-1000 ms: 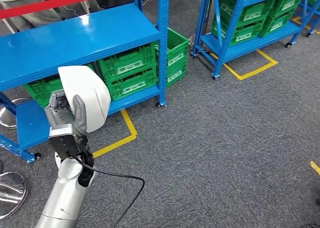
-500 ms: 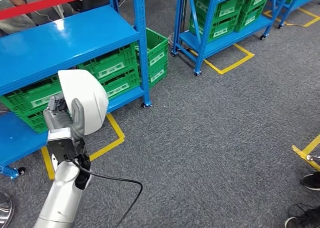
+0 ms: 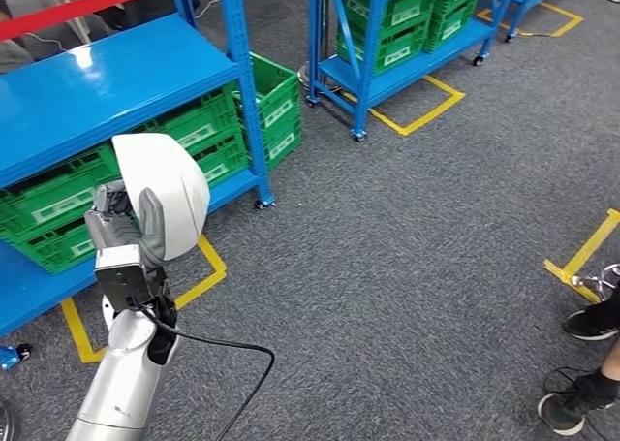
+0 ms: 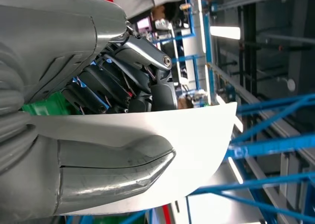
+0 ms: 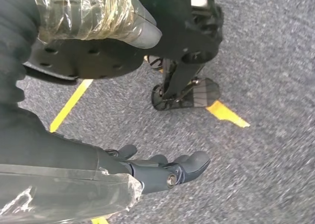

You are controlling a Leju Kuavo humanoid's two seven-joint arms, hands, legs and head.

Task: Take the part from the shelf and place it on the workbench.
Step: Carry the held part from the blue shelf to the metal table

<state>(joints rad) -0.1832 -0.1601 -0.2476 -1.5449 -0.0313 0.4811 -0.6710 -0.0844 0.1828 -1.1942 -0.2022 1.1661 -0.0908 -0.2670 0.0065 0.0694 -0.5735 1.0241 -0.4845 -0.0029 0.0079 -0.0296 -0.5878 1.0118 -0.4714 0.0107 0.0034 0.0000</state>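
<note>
The robot's left hand (image 3: 124, 230) is raised in front of its body, thumb and dark fingers (image 4: 111, 86) clamped on a smooth white curved plastic shell part (image 3: 165, 191). The part is held in the air, off the shelf, its rounded edge pointing up and away from the arm. The right hand (image 5: 163, 170) hangs low over the grey carpet floor (image 3: 410, 257), fingers slightly apart and holding nothing. Behind the left hand stands a blue metal shelf rack (image 3: 109, 82) with green slatted plastic crates (image 3: 198, 136) on its lower level. Yellow tape lines (image 3: 204, 276) mark the carpet. A person's dark shoes (image 3: 577, 368) show at the far right.
</note>
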